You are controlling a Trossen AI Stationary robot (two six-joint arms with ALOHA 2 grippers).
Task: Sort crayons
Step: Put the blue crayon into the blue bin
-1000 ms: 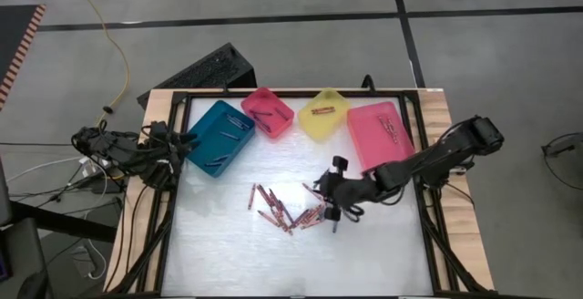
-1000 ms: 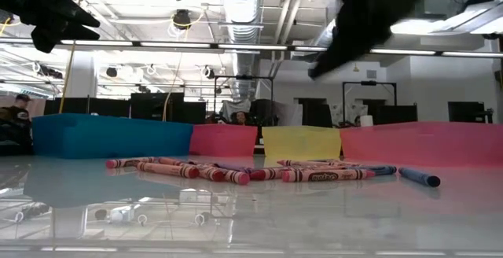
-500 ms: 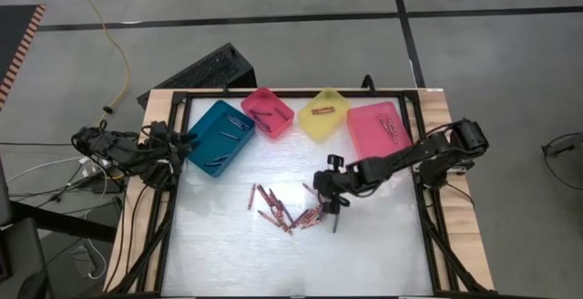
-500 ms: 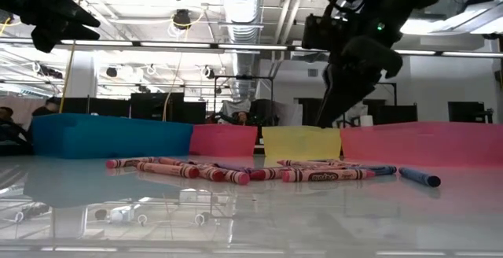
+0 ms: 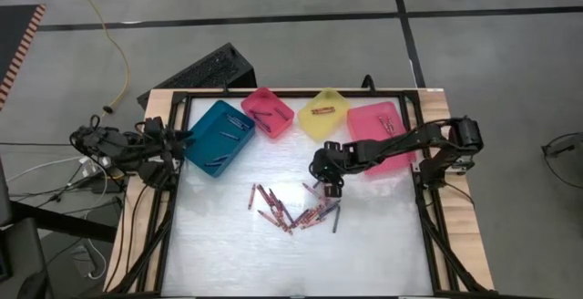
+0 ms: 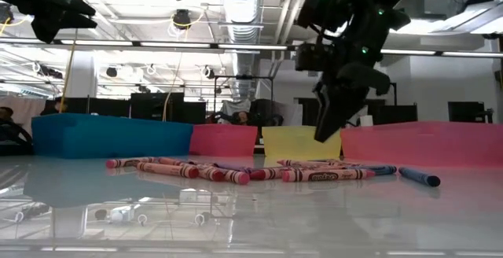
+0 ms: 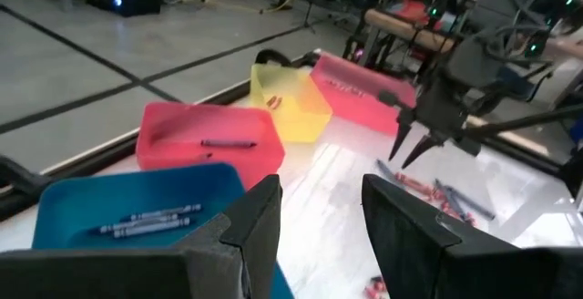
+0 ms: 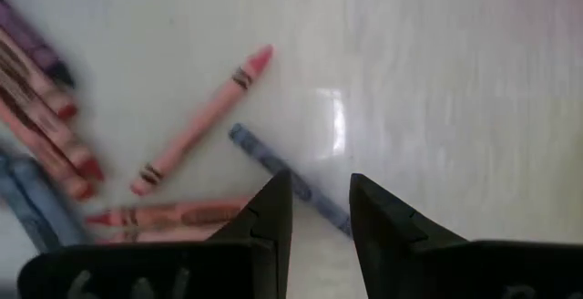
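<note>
table: crayons (image 5: pixel 290 210) beneath right pincer (image 5: pixel 332 188)

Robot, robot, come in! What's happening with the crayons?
Right pincer open, empty, above crayon pile. Blue crayon just beneath it. Left pincer open, waiting beside teal bin. Nothing blocking.

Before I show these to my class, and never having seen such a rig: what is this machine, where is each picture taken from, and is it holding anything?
It is a robot with two dark arms at a table. One picture looks straight down, one looks level across the tabletop, and one comes from each wrist. The crayons lie loose mid-table; behind them stand a teal bin, a small pink bin, a yellow bin and a large pink bin, some already with crayons in them. The right end effector hangs open just above a blue crayon, holding nothing. The left end effector waits open at the table's left edge, empty.
</note>
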